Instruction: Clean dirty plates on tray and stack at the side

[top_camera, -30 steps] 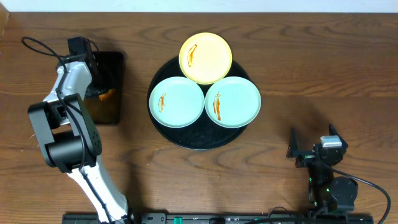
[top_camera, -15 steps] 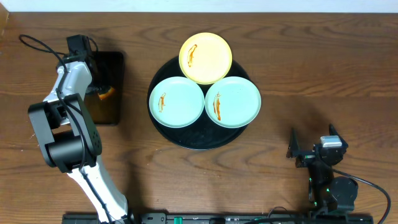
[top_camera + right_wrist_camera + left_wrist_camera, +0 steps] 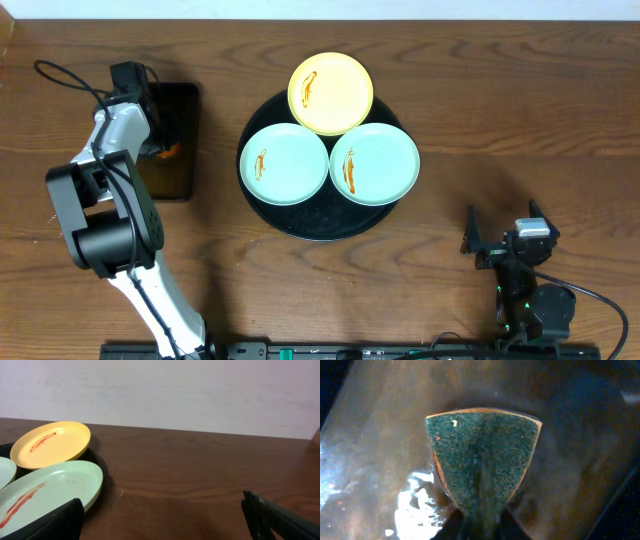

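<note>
Three plates lie on the round black tray (image 3: 322, 232): a pale yellow plate (image 3: 331, 93) at the back, a mint-green plate (image 3: 284, 164) front left and another mint-green plate (image 3: 374, 163) front right. Each carries an orange-brown streak. My left gripper (image 3: 160, 150) is down in the small rectangular black tray (image 3: 180, 105), shut on a sponge (image 3: 482, 465) with a green scouring face and orange edge, which is pinched into a fold. My right gripper (image 3: 505, 240) rests open near the front right, empty, with the yellow plate (image 3: 50, 444) and a mint plate (image 3: 45, 490) to its left.
The rectangular tray's bottom (image 3: 380, 460) is wet and glossy with brownish liquid. A cable (image 3: 70, 75) loops behind the left arm. Bare wooden table (image 3: 500, 110) stretches to the right of the round tray.
My left gripper has closed on the sponge in the rectangular tray. The plates and the right arm have not moved.
</note>
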Controlling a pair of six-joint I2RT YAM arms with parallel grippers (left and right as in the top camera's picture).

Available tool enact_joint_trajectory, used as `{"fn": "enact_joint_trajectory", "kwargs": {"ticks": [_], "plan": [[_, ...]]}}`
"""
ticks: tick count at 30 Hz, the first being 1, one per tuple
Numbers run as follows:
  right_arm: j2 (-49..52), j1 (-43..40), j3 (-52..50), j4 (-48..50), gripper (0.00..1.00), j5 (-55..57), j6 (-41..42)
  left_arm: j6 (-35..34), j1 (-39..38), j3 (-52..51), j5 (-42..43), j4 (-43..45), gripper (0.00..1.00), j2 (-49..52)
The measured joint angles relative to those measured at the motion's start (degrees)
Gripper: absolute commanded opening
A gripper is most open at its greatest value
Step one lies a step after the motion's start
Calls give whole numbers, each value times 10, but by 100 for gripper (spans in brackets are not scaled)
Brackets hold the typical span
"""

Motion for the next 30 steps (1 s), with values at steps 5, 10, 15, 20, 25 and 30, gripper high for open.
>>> {"fn": "enact_joint_trajectory", "kwargs": {"ticks": [5,10,15,20,25,30], "plan": [[0,0,0,0,99,0,0,-1,0,-12,0,10,8,-62],[0,0,0,0,99,0,0,-1,0,-12,0,12,8,-199],[0,0,0,0,99,0,0,-1,0,-12,0,12,7,-263],[0,0,0,0,99,0,0,-1,1,-12,1,13,7,-237],[0,0,0,0,99,0,0,0,30,-12,66,-1,7,-129],[0,0,0,0,99,0,0,9,71,-16,187,0,7,-86]]}}
